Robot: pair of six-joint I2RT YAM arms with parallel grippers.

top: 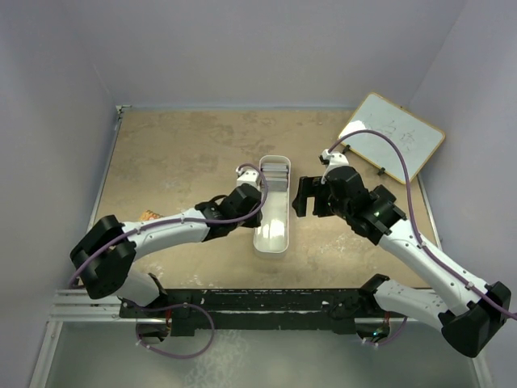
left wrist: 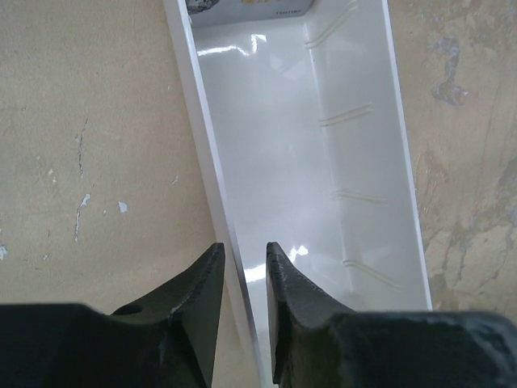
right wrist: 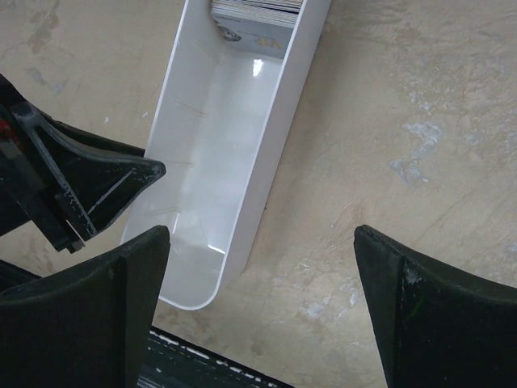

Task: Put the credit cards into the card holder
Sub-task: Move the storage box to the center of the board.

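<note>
The left claw (left wrist: 244, 249) straddles the white tray's (left wrist: 275, 145) left wall, jaws narrowed, grip unclear. The right claw (right wrist: 262, 234) hangs spread wide beside the tray. Credit cards (right wrist: 257, 6) lie at the tray's far end.

No text reads clearly; marks on the whiteboard (top: 391, 135) and credit cards (left wrist: 250, 6) may be lettering.
</note>
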